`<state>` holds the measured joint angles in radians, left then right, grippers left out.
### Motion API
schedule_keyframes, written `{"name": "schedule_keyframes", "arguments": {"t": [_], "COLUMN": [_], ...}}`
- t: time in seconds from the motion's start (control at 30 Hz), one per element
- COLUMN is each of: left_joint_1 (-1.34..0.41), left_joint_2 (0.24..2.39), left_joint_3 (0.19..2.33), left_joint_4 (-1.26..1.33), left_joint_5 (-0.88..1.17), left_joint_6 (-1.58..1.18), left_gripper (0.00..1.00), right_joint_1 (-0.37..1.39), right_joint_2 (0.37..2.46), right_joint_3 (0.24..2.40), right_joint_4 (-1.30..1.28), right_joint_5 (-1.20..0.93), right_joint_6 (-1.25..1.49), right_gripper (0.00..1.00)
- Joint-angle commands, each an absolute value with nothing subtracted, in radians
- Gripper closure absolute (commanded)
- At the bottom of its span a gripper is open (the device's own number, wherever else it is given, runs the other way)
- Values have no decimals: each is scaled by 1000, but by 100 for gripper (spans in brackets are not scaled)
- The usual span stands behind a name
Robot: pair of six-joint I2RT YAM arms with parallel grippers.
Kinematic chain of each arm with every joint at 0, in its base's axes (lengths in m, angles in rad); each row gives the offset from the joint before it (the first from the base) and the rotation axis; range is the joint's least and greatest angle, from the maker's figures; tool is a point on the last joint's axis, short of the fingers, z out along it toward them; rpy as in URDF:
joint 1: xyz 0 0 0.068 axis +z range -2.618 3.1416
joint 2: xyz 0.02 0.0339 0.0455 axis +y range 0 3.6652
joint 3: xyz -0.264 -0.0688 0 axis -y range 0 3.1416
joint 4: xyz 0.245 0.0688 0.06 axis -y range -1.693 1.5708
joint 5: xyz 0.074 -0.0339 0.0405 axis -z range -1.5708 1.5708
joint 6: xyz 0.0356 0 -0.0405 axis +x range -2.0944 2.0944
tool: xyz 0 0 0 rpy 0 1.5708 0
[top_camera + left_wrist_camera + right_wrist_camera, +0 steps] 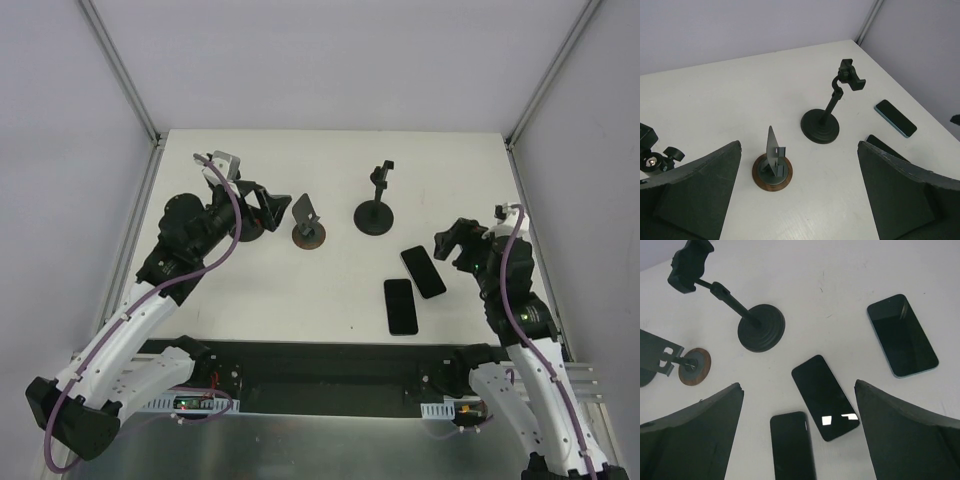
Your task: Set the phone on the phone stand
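Note:
Three dark phones lie flat on the white table. One phone (825,397) (423,271) lies below my right gripper (799,386) (452,243), which is open and empty above it. A second phone (791,445) (400,306) lies nearer. A blue-edged phone (902,335) (895,118) lies to the right, hidden under the arm in the top view. A small stand on a round wooden base (308,226) (772,169) stands mid-table. A tall black clamp stand (376,208) (821,125) is to its right. My left gripper (272,208) (800,145) is open and empty beside the small stand.
Another black stand base (246,232) with a knob (654,156) sits under my left gripper at the left. Metal frame posts (120,70) and grey walls bound the table on the left, right and back.

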<state>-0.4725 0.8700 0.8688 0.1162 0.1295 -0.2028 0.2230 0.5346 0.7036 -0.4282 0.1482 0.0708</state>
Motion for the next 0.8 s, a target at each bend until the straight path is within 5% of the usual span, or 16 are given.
{"name": "schedule_keyframes", "arguments": {"t": [0.0,0.5,0.77], "left_joint_1": [-489,-499,-499], "left_joint_2": [879,1029,1055], "left_joint_3": [907,968,979], "left_joint_4": [164,127,126], "left_joint_5": [172,350,400], "left_joint_6": [-241,-350,-387], "left_gripper": [1,2,3], "right_joint_1": [216,192,204], "right_joint_2": [649,1465,1626], "right_joint_3": [676,1115,1149], "right_joint_4": [-200,227,411], "right_joint_5": [134,-510,-511], "right_joint_6": [268,690,885], "right_gripper": [4,1,22]}}
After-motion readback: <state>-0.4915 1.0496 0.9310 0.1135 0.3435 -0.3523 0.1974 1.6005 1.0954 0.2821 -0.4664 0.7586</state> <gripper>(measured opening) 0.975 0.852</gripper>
